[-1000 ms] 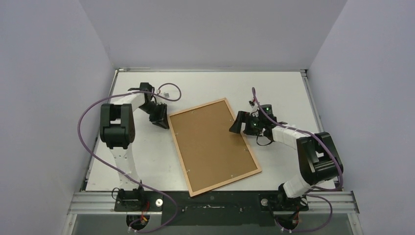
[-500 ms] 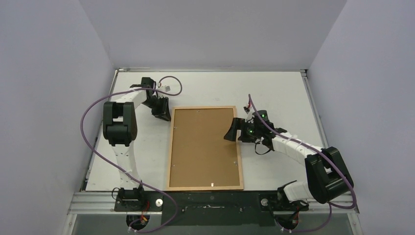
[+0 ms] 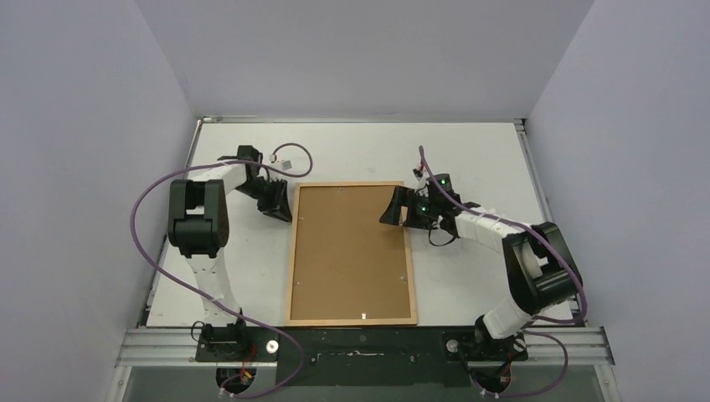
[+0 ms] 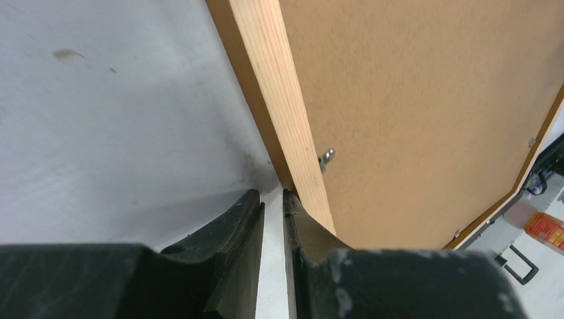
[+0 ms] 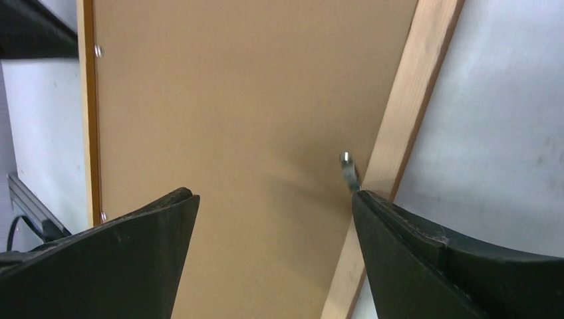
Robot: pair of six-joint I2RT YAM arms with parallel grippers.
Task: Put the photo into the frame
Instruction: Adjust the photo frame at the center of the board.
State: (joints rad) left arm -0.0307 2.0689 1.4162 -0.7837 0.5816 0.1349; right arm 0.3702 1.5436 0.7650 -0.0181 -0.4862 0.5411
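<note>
**Frame face down, one pair of jaws at each far corner**

Top view: the frame [image 3: 290, 260] lies flat on the white tabletop [image 3: 477, 159], back side up. Its long sides run from near to far and its near short side is just beside the tabletop's near edge. A brown fibreboard backing [image 3: 352, 251] fills the frame from rail to rail, so what lies beneath it is hidden. The left jaws are low at the frame's far left corner. The right jaws are at the far end of its right rail. From this height I cannot tell how wide either pair stands.

Left wrist view: the left jaws are almost together, with only a thin slit between the two black fingers [image 4: 226, 232], and nothing is in it. They rest low on the tabletop [image 4: 120, 119], and the right-hand finger's tip touches the outer edge of the pale wooden rail [image 4: 282, 100]. A small metal tab [image 4: 326, 158] sits where the rail meets the backing [image 4: 425, 100].

Right wrist view: the right jaws stand wide apart and hold nothing. One finger [image 5: 133, 259] is over the backing [image 5: 233, 100]. The other finger [image 5: 432, 266] is at the rail [image 5: 409, 119], next to a metal tab [image 5: 348, 169]. Bare tabletop [image 5: 499, 119] lies beyond the rail.
</note>
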